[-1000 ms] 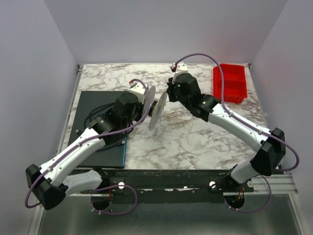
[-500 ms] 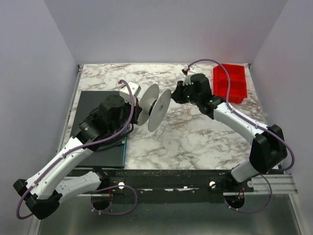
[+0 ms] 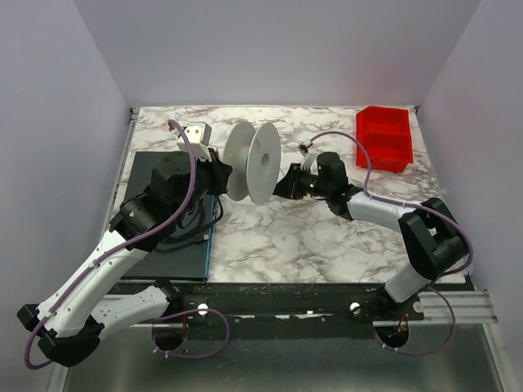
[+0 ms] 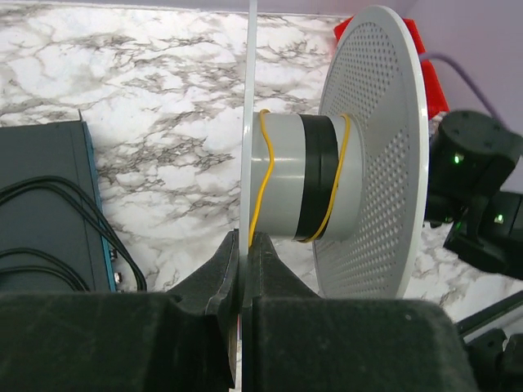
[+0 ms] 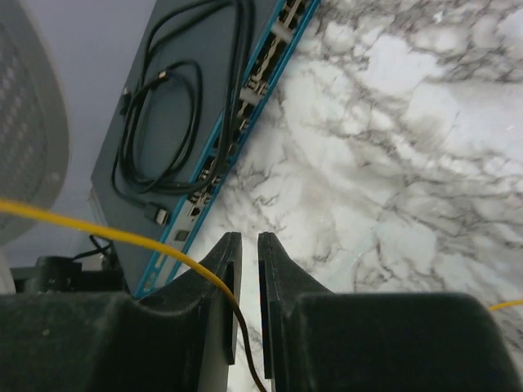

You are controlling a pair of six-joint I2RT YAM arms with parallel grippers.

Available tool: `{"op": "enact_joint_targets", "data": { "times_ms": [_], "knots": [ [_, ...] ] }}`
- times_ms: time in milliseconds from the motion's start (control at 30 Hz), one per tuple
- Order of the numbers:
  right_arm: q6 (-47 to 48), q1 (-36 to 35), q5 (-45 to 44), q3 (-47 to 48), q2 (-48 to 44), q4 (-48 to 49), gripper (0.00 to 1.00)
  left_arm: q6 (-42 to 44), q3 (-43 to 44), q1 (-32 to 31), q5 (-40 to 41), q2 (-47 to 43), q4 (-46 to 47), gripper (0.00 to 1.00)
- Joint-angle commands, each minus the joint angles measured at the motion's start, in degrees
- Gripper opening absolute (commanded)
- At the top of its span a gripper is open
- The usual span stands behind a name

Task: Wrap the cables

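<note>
Cable loops spool held in left tool

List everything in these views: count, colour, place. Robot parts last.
spool: one, white-grey, held up over the table's middle
yellow cable: one, yellow, a few turns on the spool's hub, running on to the right claw
red bin: one, red, far right corner of the table
black box: one, black with a blue edge, left side of the table
black cords: loose bundle, black, lying on the black box
table: one, white-grey marble
purple hoses: two, purple, one along each arm
left claw: black, shut on the spool's flange
right claw: black, slightly open at the yellow cable, right of the spool
</note>
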State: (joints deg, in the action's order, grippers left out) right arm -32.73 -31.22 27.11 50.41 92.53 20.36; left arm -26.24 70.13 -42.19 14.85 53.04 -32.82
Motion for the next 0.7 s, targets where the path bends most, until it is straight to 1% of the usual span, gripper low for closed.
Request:
{"op": "enact_joint_targets", "data": {
  "times_ms": [0,133,267,367,400,467,533,667],
  "knots": [
    [-9.81,-2.71,6.64,-6.03,1.42,14.4,0.21,-10.62,2.37,0.51,9.12,0.93,5.24,0.0],
    [-14.32,-7.33,5.57,-10.06,2.01,19.62,0.2,-14.98,0.03,0.53,15.37,2.32,8.65,0.0],
    [-14.92,-11.91,3.6,-11.3,2.09,18.53,0.19,-14.93,-1.05,1.12,18.91,5.79,12.46,0.0],
    [-14.45,-14.3,1.62,-11.78,0.58,15.67,0.18,-12.46,-0.88,1.76,20.99,9.5,14.04,0.0],
    [-13.8,-14.74,0.24,-11.63,-0.65,13.72,0.18,-11.45,-0.85,1.85,22.24,10.93,14.29,0.0],
    [-10.96,-15.56,-3.07,-9.63,-2.99,5.84,0.16,-9.72,-1.28,2.25,23.91,13.19,15.02,0.0],
    [-8.69,-15.97,-5.58,-8.24,-5.85,0.58,0.15,-8.11,-1.89,2.36,24.92,15.09,15.73,0.0],
    [-2.52,-15.97,-12.39,-1.78,-11.74,-13.07,0.14,-4.54,-2.06,2.45,25.59,18.14,15.7,0.0]
  ]
}}
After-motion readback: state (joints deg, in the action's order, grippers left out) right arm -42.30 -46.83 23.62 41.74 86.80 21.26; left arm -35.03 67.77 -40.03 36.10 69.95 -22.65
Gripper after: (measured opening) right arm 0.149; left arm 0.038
